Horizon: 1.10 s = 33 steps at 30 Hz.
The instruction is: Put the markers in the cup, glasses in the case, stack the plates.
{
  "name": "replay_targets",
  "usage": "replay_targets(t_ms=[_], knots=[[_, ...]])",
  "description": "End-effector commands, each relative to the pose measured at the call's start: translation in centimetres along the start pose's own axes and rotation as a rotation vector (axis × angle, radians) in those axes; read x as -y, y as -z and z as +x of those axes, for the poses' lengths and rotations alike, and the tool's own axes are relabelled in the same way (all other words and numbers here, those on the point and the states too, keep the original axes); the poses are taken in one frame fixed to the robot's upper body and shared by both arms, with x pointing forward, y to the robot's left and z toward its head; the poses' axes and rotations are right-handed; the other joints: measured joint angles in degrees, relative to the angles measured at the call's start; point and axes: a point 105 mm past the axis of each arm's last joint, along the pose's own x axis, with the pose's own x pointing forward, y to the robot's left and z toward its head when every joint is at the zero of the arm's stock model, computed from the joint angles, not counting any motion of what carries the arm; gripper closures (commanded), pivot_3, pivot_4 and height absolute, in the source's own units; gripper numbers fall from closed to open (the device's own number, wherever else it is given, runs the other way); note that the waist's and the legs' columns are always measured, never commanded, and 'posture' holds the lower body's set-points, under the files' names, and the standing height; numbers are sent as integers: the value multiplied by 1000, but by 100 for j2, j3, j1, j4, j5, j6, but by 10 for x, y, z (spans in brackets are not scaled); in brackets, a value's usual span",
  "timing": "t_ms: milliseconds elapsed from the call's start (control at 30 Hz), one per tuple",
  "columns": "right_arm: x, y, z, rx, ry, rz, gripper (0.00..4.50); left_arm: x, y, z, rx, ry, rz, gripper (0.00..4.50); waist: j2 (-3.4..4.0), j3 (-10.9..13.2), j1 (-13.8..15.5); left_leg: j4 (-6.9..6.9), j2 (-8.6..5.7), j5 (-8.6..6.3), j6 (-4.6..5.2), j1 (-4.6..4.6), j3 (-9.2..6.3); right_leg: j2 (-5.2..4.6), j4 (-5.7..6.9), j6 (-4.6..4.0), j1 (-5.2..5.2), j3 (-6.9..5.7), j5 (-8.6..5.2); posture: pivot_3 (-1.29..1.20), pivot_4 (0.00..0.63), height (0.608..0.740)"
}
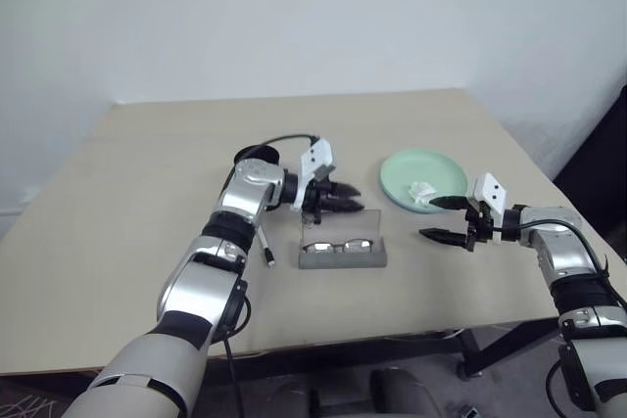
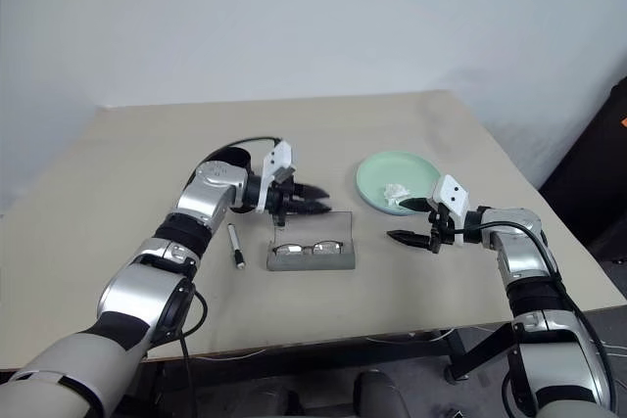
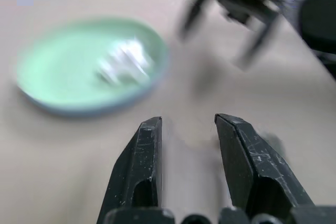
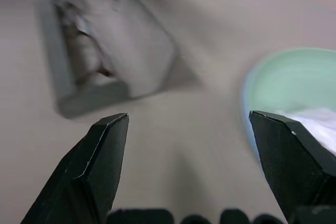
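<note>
While a white wall backs the tan table [image 1: 147,193], glasses [image 1: 338,245] lie in the open case [image 1: 343,257] (cup hidden behind arm). Left gripper [image 3: 186,129] is part-open and empty; right gripper [image 4: 186,124] gapes beside the green plate [image 4: 294,77].

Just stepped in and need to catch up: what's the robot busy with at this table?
It is tidying the table. The glasses already lie in the open grey case. The left gripper hovers just above the case's raised lid with its fingers apart, holding nothing. The right gripper waits wide open beside the mint green plate, which has a crumpled tissue on it. One marker lies loose on the table.
</note>
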Motion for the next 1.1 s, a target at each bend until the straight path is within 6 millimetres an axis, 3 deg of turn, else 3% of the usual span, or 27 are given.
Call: replay_targets(t_ms=[33,167,300,400,567,833,967,1100], knots=[[-1,-20,-4,64,-19,-26,509,-27,-20,-5,30,-180,81,2893,-1,0,-2,0,1,0,0,1,0,0,0,0,0,0,0,0,0,740],[-3,-22,-3,76,-25,-23,509,-52,-9,-11,-94,-406,204,2893,-2,0,4,0,1,0,0,6,0,0,1,11,3,0,7,0,0,740],[-3,-23,-2,81,-18,-26,509,-55,7,-10,-186,-458,264,2893,-2,0,11,0,0,0,-1,4,4,0,1,16,3,-1,10,0,0,740],[-3,-23,-2,85,-14,-29,509,-48,25,-6,-278,-415,305,3057,-2,0,12,0,-3,-1,-2,-1,8,0,0,16,1,-4,10,0,0,740],[-3,-23,-3,88,-4,-32,509,-34,46,-1,-359,-307,314,4476,-3,-1,14,-1,-5,-2,-2,-4,7,-3,-2,16,1,-7,9,0,0,740],[-3,-23,-4,97,13,-32,509,-10,70,-2,-401,-121,191,4476,-4,-2,5,0,-4,-1,-2,-2,9,-3,1,15,1,-7,9,0,0,740],[-2,-23,-5,97,19,-33,509,-1,63,-5,-290,-53,38,4476,-4,-3,5,0,-4,-1,-2,0,8,-4,1,12,3,-7,7,0,0,740],[-2,-23,-2,99,20,-33,509,4,57,-15,-234,7,-7,4476,-4,-3,4,0,-4,-1,-2,0,6,-4,1,9,2,-7,5,0,0,740]])
